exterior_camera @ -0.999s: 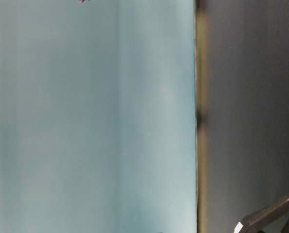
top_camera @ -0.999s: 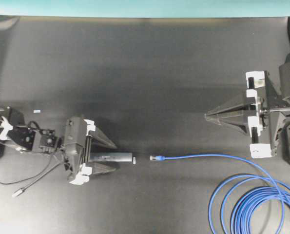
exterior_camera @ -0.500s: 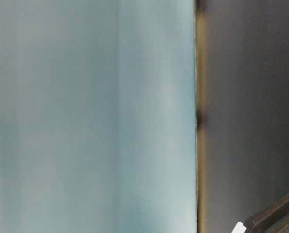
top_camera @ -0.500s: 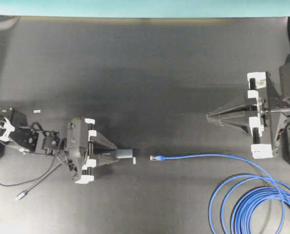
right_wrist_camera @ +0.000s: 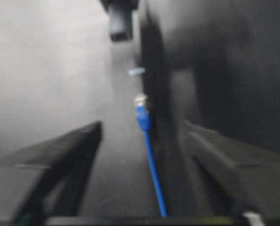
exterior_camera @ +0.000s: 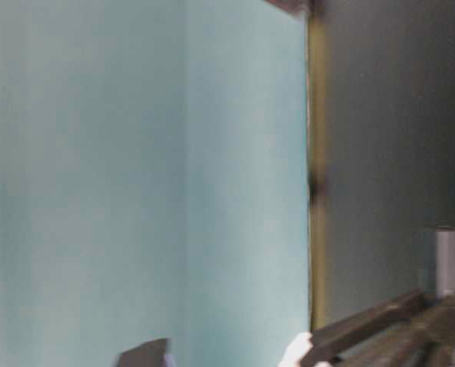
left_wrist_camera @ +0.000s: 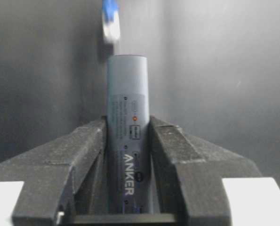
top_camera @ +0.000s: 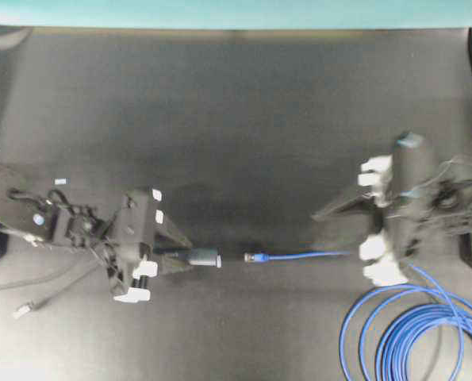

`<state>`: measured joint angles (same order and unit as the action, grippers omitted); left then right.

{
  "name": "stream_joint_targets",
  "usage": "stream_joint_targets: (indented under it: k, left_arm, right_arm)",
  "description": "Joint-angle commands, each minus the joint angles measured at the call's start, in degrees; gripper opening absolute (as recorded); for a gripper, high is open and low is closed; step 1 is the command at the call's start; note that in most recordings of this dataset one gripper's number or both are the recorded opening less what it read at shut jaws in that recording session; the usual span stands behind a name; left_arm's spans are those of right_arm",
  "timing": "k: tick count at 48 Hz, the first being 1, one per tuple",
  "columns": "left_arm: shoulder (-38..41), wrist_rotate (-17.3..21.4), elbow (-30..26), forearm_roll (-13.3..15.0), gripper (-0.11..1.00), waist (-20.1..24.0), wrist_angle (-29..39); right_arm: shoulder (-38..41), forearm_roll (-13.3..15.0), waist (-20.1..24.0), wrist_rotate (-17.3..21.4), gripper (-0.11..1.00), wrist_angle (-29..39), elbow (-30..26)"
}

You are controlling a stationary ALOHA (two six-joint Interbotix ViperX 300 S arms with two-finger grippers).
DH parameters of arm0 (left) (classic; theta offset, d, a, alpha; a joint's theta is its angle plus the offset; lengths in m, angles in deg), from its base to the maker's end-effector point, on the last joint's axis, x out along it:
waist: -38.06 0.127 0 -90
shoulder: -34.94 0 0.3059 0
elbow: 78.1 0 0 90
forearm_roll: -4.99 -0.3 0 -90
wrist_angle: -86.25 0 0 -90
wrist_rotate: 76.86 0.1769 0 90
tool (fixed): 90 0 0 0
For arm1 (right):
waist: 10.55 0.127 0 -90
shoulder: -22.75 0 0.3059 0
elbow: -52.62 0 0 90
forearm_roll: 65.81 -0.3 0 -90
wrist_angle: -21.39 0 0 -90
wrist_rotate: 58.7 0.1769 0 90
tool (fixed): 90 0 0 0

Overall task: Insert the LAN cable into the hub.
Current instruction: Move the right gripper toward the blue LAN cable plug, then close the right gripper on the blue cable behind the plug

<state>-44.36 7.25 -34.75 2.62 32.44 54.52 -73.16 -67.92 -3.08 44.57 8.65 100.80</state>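
The hub (top_camera: 204, 258) is a slim grey bar held by my left gripper (top_camera: 178, 255), with its free end pointing right. In the left wrist view the jaws (left_wrist_camera: 128, 129) press both sides of the hub (left_wrist_camera: 127, 94). The LAN cable's plug (top_camera: 255, 257) lies on the table a short gap right of the hub's end. Its blue cable (top_camera: 307, 255) runs right into a loose coil (top_camera: 410, 333). My right gripper (top_camera: 335, 236) is open over the straight stretch. In the right wrist view (right_wrist_camera: 142, 132) the cable (right_wrist_camera: 151, 160) lies between the spread fingers, and the plug (right_wrist_camera: 140, 101) lies ahead of them.
The hub's thin dark cord trails left and ends in a small plug (top_camera: 21, 311) near the table's front left. The black table (top_camera: 236, 119) ends at a teal wall along the far edge. The table-level view shows a grey bar end (exterior_camera: 450, 260) above black fingers.
My left gripper has closed on the hub and holds it pointing at the plug. My right arm has swung left and forward from the right edge, over the cable.
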Motion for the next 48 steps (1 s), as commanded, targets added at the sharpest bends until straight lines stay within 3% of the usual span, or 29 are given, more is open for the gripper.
stream_joint_targets:
  k: [1,12,23,32,48]
  left_arm:
    - [-2.2,0.0,-0.18,-0.18,0.28,0.18,0.09]
    - [-2.9,-0.62,-0.26,-0.18,0.28,0.18,0.09]
    - [-3.08,-1.05,-0.79,-0.18,0.28,0.18,0.18]
    - [-3.16,-3.6,-0.79,-0.18,0.28,0.18,0.18]
    - [-3.16,-3.69,-0.88,-0.18,0.28,0.09,0.44]
  right_arm:
    - [5.27,0.26,0.44,-0.62,0.77,-2.46,-2.46]
    - [14.68,-0.35,1.23,-1.67,0.75,-11.69,-3.52]
    - [20.83,-3.78,2.02,-1.76,0.75,-22.32,-1.41]
    - [26.28,-4.39,2.99,-1.76,0.75,-25.75,-2.11]
    - [31.73,-5.54,3.08,-1.85,0.73,-27.6,-4.57]
